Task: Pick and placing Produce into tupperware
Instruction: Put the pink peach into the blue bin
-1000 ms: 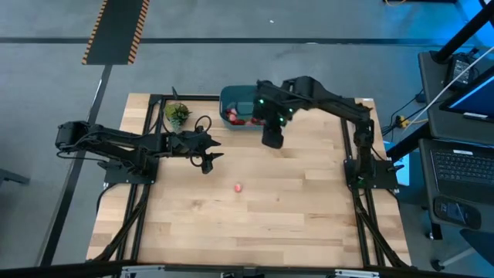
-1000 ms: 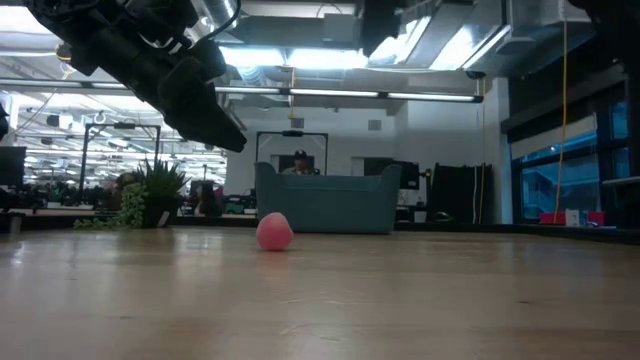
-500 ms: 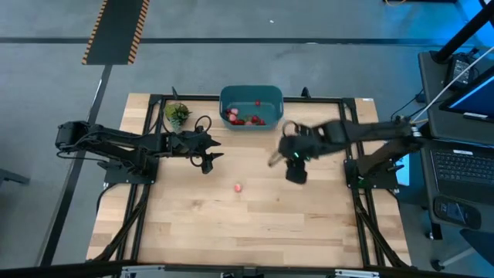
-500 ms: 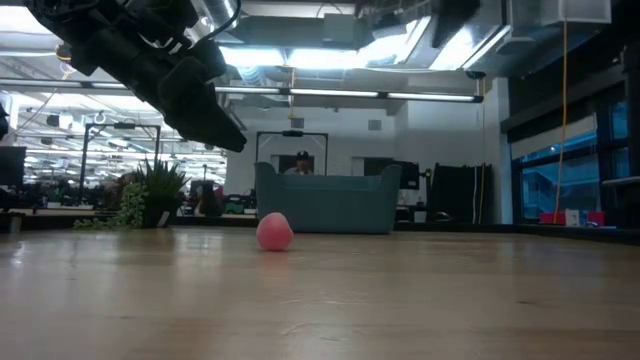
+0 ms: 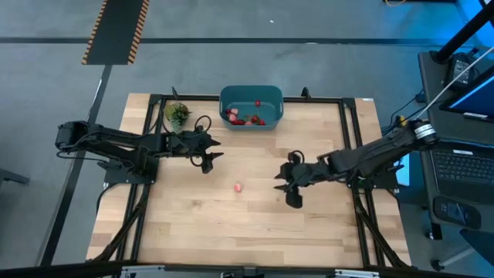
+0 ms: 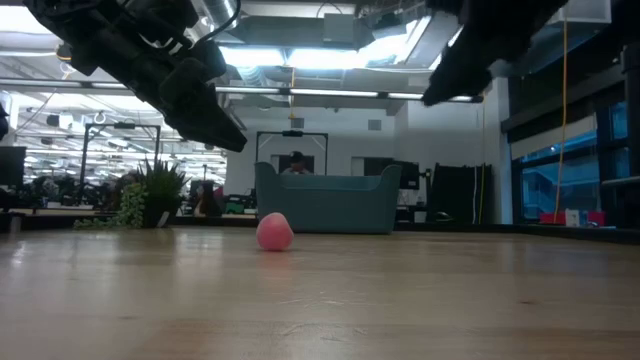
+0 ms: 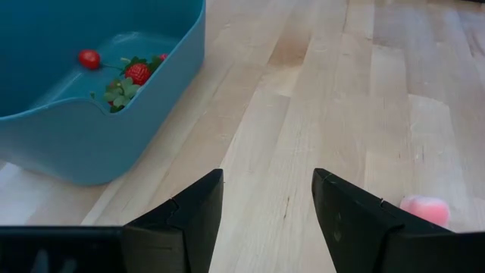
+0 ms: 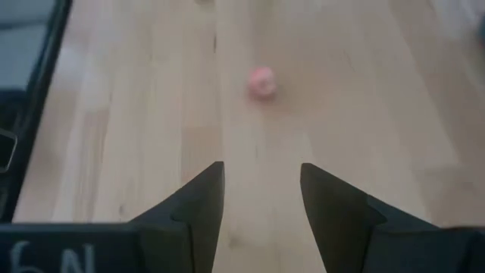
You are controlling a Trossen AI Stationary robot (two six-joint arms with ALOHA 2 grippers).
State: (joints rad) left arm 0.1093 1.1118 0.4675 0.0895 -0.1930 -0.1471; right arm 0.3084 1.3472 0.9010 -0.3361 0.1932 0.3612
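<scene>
One pinkish piece of produce [image 5: 238,187] sits alone on the bare wooden worktop [image 5: 247,232] just below the centre of the high view, well apart from the teal tupperware [image 5: 252,93] at the upper middle, where several red pieces already lie.

Your right hand [image 5: 282,179] hangs well above the worktop at right of centre, pointing toward that stray piece. In the right wrist view its fingers [image 8: 341,208] stand parted with nothing between them, and the pink piece [image 8: 262,82] lies straight ahead, near the top of the frame.

Your left hand [image 5: 207,157] waits at left of centre, fingers likewise spread and empty. Its wrist view catches the tub [image 7: 98,129] at upper left and the same pink piece [image 7: 425,208] at the lower right edge.

A green leafy bunch [image 5: 177,114] stands just left of the tub and is no part of the job.

The risks from here are yours to manage. The piece looks round and small, so a finger that touches it on the way in could send it rolling across the bare boards. Close off-centre and it may squirt out sideways. It also looks soft, so too hard a squeeze could bruise it. And if the left hand moves while the right travels back toward the tub, the two arms may meet over the middle of the worktop.
</scene>
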